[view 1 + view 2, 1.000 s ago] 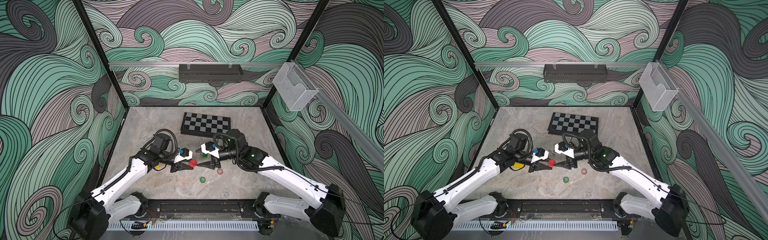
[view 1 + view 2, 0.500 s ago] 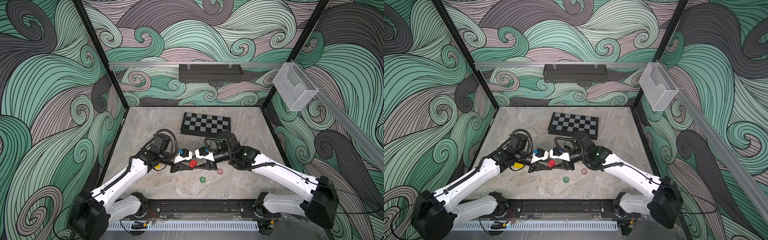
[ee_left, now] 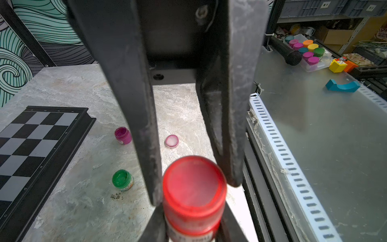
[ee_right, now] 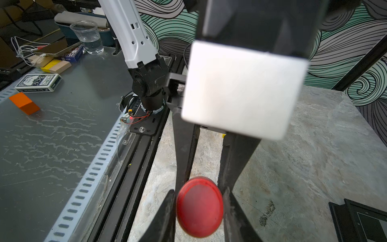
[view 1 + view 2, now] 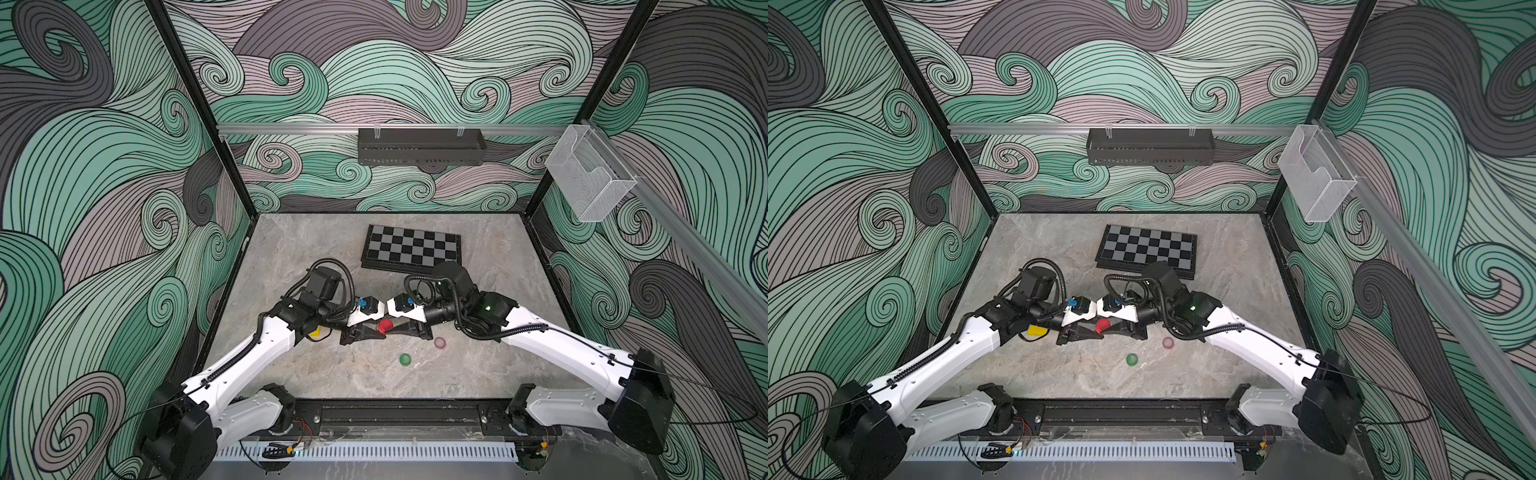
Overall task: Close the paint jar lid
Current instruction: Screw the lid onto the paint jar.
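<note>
The red paint jar (image 5: 385,325) is near the middle of the table (image 5: 291,249), a bit closer to the front rail (image 5: 399,415) than to the back. Both side walls are well away from it.

The chessboard (image 5: 411,247) lies at the back, close behind your right arm. You have wide bare table at the back left and along the front. Two small things lie on the front side near your right gripper (image 5: 392,331): a green lid (image 5: 405,359) and a pink lid (image 5: 439,343). They are apart from each other and from the jar.

In the left wrist view, an open green paint jar (image 3: 122,180) and an open purple paint jar (image 3: 123,135) stand between the red jar and the chessboard. They touch nothing.

Your left gripper (image 5: 376,332) is squeezed onto the body of the red paint jar, just under the lid, with one finger on each side.

Your right gripper comes in from the other side, tip to tip with the left one. Its fingers (image 3: 146,125) are pinched in on the red lid (image 4: 199,206) and touch its rim on both sides. The lid sits on top of the jar.
</note>
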{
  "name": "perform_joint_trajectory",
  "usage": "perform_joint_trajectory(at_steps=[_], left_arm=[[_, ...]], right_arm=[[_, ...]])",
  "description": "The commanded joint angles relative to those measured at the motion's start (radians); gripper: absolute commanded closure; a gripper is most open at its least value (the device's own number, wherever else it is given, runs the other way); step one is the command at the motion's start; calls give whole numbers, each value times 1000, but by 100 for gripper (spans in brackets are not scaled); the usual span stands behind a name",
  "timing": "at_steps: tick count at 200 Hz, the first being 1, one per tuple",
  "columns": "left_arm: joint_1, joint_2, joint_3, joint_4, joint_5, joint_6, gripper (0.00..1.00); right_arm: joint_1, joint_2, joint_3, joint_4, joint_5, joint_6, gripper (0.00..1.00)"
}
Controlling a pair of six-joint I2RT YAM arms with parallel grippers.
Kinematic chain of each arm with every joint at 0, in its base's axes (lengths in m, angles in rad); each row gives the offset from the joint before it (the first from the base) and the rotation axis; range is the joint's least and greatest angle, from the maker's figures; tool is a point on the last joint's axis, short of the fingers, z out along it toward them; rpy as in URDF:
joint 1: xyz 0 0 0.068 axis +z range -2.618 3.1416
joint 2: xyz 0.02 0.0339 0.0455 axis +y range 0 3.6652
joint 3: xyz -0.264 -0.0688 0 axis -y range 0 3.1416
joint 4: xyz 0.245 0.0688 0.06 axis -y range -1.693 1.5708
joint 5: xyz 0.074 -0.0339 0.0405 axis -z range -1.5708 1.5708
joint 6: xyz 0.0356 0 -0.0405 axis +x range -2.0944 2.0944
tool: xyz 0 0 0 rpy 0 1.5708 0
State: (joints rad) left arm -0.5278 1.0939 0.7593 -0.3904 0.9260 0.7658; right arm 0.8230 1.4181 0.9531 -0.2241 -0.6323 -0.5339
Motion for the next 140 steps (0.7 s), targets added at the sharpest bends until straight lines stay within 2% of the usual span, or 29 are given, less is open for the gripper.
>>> perform_joint_trajectory(at_steps=[1,56,140], left_arm=[[-3,-18,36,52,11,2,74],[-4,-38,11,126,-46,-34,74],[-3,-71,-18,202,-134,-74,74]], right_arm=[[15,44,22,34,63,11,79],[33,62,12,169,223,215,88],[106,95,-8,262,513,550,90]])
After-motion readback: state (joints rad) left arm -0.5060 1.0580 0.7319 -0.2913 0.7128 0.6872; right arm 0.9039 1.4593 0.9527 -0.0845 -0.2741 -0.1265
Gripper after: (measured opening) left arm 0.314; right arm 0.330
